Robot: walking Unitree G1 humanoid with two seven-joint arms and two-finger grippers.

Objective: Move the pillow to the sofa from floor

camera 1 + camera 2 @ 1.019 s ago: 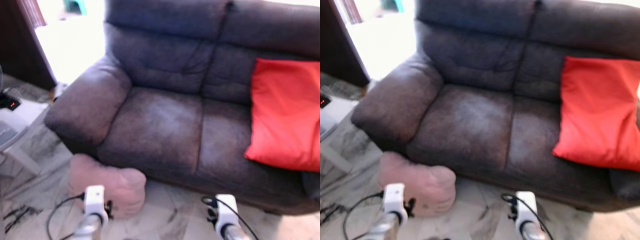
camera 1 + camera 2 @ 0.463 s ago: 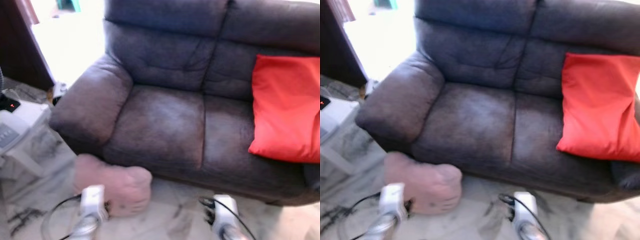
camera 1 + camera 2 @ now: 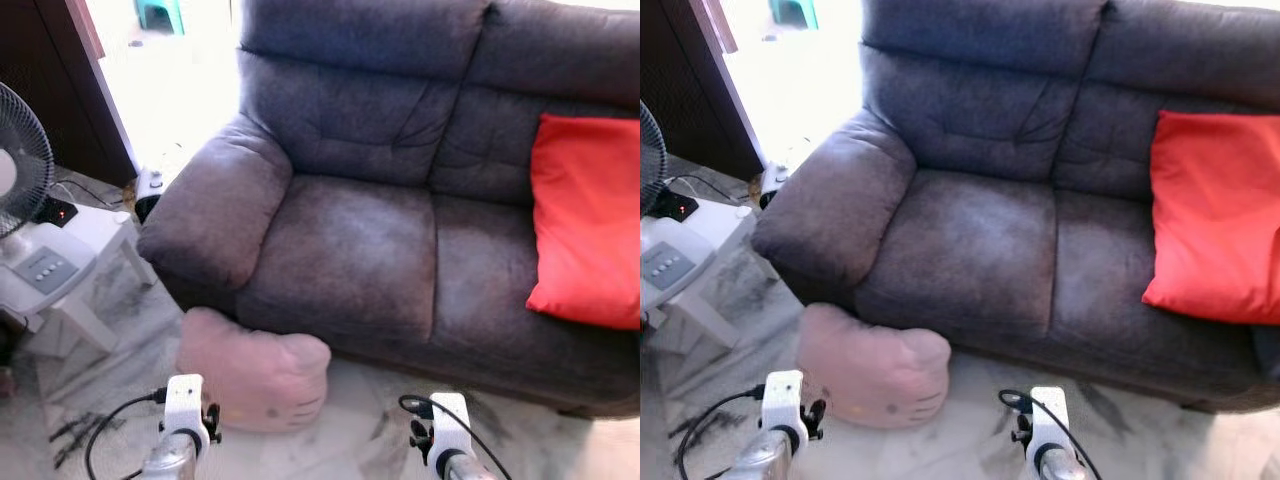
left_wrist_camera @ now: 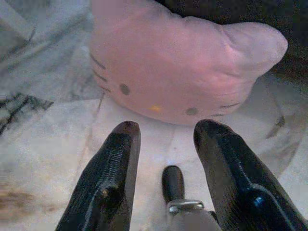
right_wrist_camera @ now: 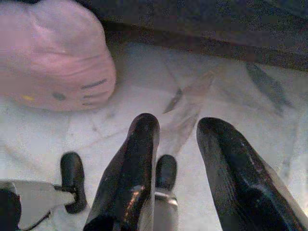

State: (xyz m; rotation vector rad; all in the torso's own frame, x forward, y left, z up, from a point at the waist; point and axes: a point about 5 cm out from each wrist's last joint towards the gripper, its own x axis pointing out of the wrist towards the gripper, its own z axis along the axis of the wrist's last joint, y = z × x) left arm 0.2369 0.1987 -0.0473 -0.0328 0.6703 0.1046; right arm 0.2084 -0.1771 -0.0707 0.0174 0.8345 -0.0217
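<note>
A pink cat-face pillow lies on the marble floor against the front of the dark grey sofa, below its left armrest. In the left wrist view the pillow sits just beyond my left gripper, whose fingers are open and empty above the floor. My right gripper is open too, over bare floor, with the pillow off to its side. In the head views both wrists show at the bottom edge, the left one beside the pillow, the right one before the sofa's middle.
A red cushion rests on the sofa's right seat. A white fan stands on a small white table to the left, with black cables near my left arm. A dark wooden door frame and a bright doorway lie behind.
The whole picture has shifted right, so the camera turned left; the fan has come into view. Both arms keep the same low pose near the pillow.
</note>
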